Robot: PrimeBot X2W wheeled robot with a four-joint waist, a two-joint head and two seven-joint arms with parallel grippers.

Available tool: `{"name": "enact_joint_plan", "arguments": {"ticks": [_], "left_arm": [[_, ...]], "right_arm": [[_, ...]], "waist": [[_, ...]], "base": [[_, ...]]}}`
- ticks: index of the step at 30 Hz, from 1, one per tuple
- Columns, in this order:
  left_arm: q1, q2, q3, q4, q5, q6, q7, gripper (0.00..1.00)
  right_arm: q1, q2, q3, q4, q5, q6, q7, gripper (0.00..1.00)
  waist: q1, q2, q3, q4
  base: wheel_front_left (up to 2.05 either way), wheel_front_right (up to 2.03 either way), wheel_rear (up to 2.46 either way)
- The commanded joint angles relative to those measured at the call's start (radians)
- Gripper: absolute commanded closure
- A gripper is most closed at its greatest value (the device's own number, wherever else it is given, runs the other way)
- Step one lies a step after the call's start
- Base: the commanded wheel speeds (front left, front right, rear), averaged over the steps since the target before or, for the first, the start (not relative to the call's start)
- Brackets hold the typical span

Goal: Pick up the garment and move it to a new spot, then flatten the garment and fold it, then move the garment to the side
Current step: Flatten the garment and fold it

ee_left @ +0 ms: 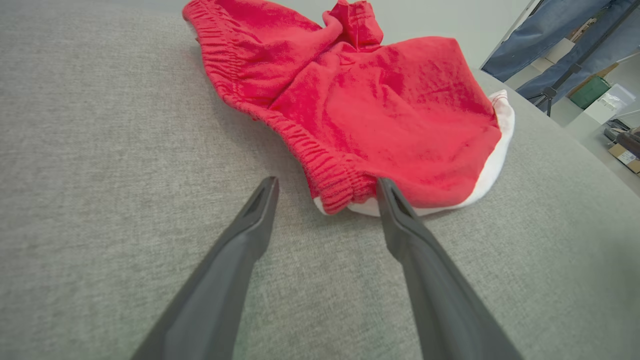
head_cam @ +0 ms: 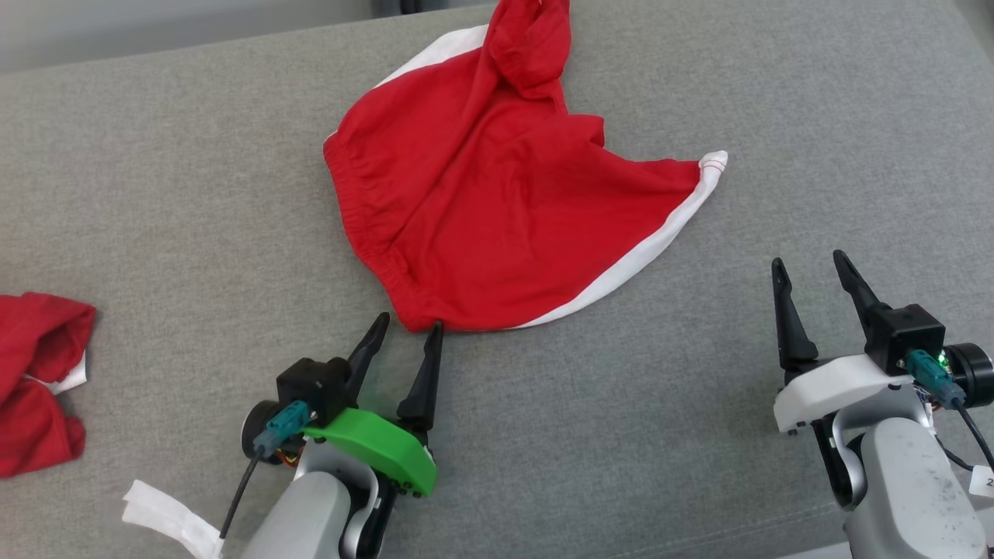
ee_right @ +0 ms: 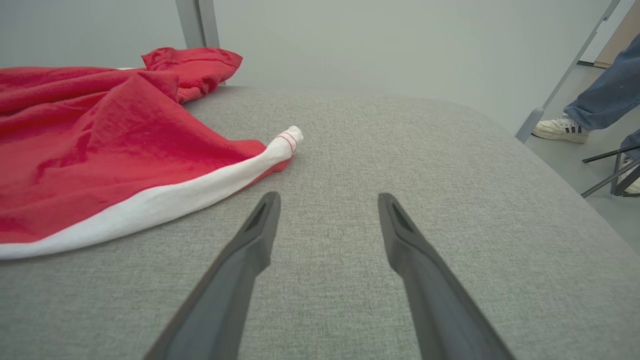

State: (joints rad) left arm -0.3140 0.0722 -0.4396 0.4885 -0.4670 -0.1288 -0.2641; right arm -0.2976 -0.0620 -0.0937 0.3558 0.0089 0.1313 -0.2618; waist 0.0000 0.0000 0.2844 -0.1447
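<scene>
Grey woven upholstery point(head_cam: 155, 194) spreads across the whole work area, ending in a rounded far edge with a pale wall behind it. Lying on it, in the middle of the head view and toward the far side, is the garment point(head_cam: 497, 202): red shorts with white trim, spread out loosely and rumpled, one part bunched up at the far edge. Its gathered elastic waistband point(head_cam: 365, 233) runs down the robot's left side to the near corner, and a white hem corner with red stitching point(head_cam: 714, 161) points to the robot's right. A second red cloth point(head_cam: 35, 380) sits crumpled at the far left of the surface, well apart from the shorts. The left gripper point(head_cam: 410, 321) is low at the near waistband corner, its fingers spread, with that corner lying between the tips and ungripped; the inner tip is right at the fabric's edge, though I cannot tell if it touches. The right gripper point(head_cam: 808, 258) hovers over bare upholstery, its fingers likewise spread and holding nothing, near the white hem. A person's jeans leg point(ee_right: 605, 95) and pale shoe point(ee_right: 555, 127) stand on the floor beyond the surface. A white strip point(head_cam: 167, 516) lies beside the left forearm.
</scene>
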Motion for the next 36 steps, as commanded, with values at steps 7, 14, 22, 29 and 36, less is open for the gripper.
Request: {"name": "enact_joint_plan", "arguments": {"ticks": [7,14,22,29,36], "left_arm": [[-0.046,0.025,-0.045,-0.005,-0.06,-0.003,0.0,0.0],[-0.064,0.043,-0.056,-0.039,-0.064,-0.003,0.0,1.0],[-0.006,0.035,-0.049,-0.104,-0.05,-0.003,0.0,1.0],[0.103,0.037,-0.036,-0.165,-0.032,-0.003,0.0,1.0],[0.182,0.067,-0.018,-0.17,-0.011,-0.003,0.0,1.0]], "right_arm": [[-0.022,0.004,0.009,-0.006,-0.014,-0.001,-0.005,0.0],[-0.028,0.006,0.011,-0.011,-0.017,-0.001,-0.005,0.0],[0.005,0.006,-0.006,0.012,-0.017,-0.001,-0.005,0.0],[0.047,0.006,-0.018,0.033,-0.01,-0.001,-0.005,0.0],[0.07,0.007,-0.013,0.029,-0.001,-0.001,-0.005,0.0]], "waist": [[0.0,0.0,0.033,-0.01],[0.0,0.0,0.038,-0.007],[0.0,0.0,-0.02,0.036],[0.0,0.0,-0.107,0.089],[0.0,0.0,-0.131,0.102]], "base": [[0.0,0.0,0.0],[0.0,0.0,0.0],[0.0,0.0,0.0],[0.0,0.0,0.0],[0.0,0.0,0.0]]}}
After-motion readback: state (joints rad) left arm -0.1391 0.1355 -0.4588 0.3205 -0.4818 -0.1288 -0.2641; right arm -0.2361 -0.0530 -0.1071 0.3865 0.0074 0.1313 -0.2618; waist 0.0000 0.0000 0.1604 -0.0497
